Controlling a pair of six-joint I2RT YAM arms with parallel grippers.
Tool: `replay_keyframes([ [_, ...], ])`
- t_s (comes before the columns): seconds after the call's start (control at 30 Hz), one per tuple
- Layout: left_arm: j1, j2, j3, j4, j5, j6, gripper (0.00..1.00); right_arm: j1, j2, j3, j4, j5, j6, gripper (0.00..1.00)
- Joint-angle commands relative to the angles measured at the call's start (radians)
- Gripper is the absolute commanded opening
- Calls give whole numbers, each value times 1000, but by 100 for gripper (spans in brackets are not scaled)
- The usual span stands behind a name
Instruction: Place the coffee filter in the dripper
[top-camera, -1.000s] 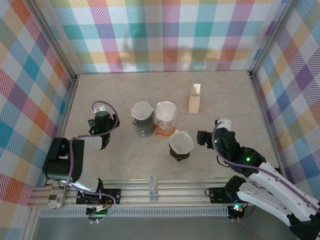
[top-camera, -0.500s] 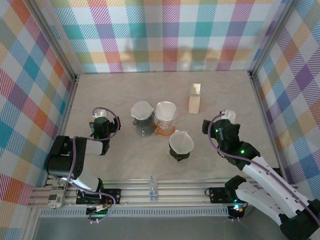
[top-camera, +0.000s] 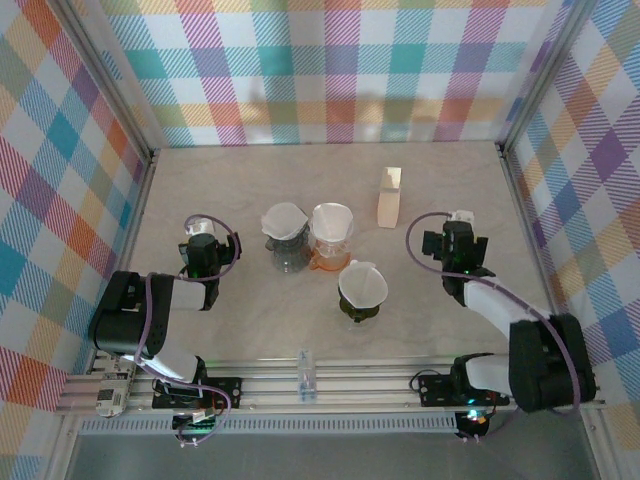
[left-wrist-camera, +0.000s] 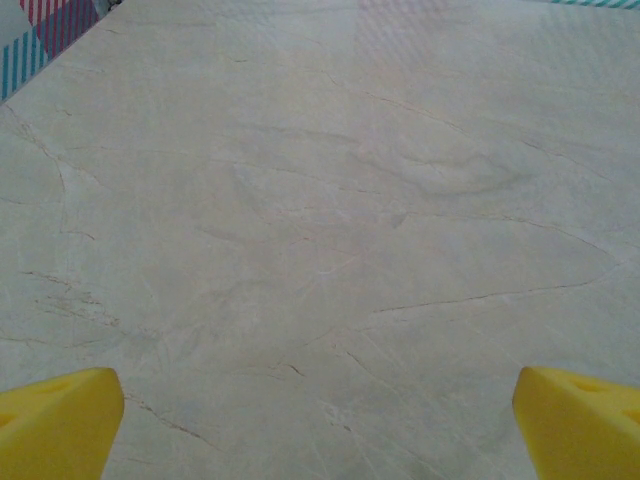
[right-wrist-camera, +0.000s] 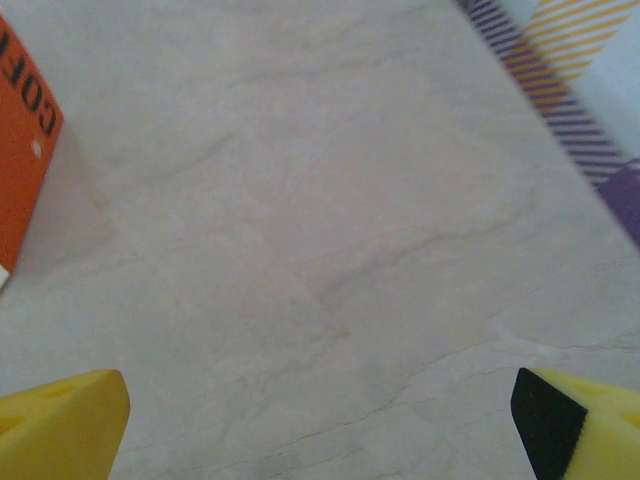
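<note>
Coffee filter (top-camera: 363, 284) sits in the nearest dripper (top-camera: 357, 312) as left gripper (left-wrist-camera: 318, 400) and right gripper (right-wrist-camera: 318, 395) hang wide open, empty.

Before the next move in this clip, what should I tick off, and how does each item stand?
1. The left gripper is open and empty: ok.
2. The right gripper is open and empty: ok.
3. There are white filters in the grey dripper, orange dripper and front dripper: ok.
4. All filters are fully seated: cannot tell from above.
5. The filter box is upright, apart from the drippers: ok.
6. Both grippers are apart from the drippers: ok.
</note>
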Motion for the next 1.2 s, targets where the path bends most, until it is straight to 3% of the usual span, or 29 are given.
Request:
replay_keyframes([
  [0.0, -5, 0, 5, 34, 0, 16, 100, -25, 51, -20, 261, -92, -53, 99],
  [0.37, -5, -1, 5, 32, -1, 15, 100, -72, 240, -3, 418, -180, -51, 99],
  [0.47, -5, 0, 5, 31, 0, 14, 100, -94, 245, 30, 342, -241, -44, 99],
  [0.93, -5, 0, 5, 32, 0, 14, 100, -139, 241, 6, 369, -423, -60, 99],
  [1.03, -5, -1, 5, 34, 0, 14, 100, -164, 244, -44, 482, -500, -58, 99],
  [1.07, -6, -1, 5, 33, 0, 14, 100, -169, 277, -89, 616, -508, -63, 99],
  [1.17, -6, 0, 4, 34, 1, 14, 100, -166, 275, -96, 608, -482, -54, 99],
])
